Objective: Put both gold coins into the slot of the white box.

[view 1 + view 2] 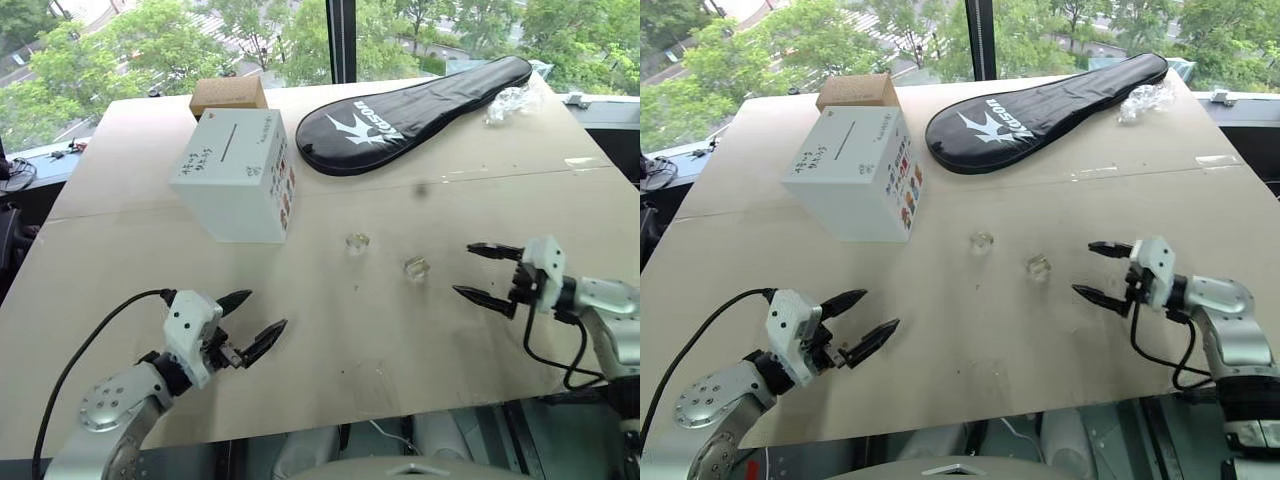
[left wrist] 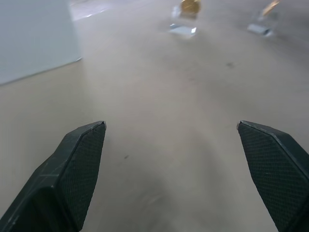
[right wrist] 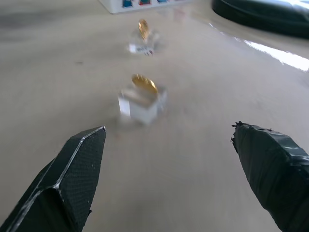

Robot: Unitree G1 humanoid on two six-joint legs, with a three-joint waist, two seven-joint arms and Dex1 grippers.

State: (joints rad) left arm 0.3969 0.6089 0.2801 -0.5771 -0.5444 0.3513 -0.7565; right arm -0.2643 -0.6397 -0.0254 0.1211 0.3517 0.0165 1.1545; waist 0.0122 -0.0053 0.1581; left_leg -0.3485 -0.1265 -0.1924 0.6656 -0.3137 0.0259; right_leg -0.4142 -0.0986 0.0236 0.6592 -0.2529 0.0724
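Observation:
The white box (image 1: 238, 175) stands at the table's back left, its dark slot (image 1: 230, 146) on the top face beside handwritten characters. Two gold coins, each standing in a small clear block, rest mid-table: one (image 1: 357, 242) nearer the box, the other (image 1: 416, 267) further right. The wrist views show them too: (image 3: 143, 98), (image 3: 143, 37), (image 2: 186, 17), (image 2: 264, 20). My right gripper (image 1: 485, 271) is open, a short way right of the nearer coin, fingers pointing toward it. My left gripper (image 1: 254, 320) is open near the front left, empty, well short of the coins.
A brown cardboard box (image 1: 228, 95) sits behind the white box. A black racket cover (image 1: 410, 100) lies across the back, crumpled clear plastic (image 1: 512, 103) at its right end. A black cable (image 1: 90, 335) trails from the left arm. The table's front edge runs well in front of both grippers.

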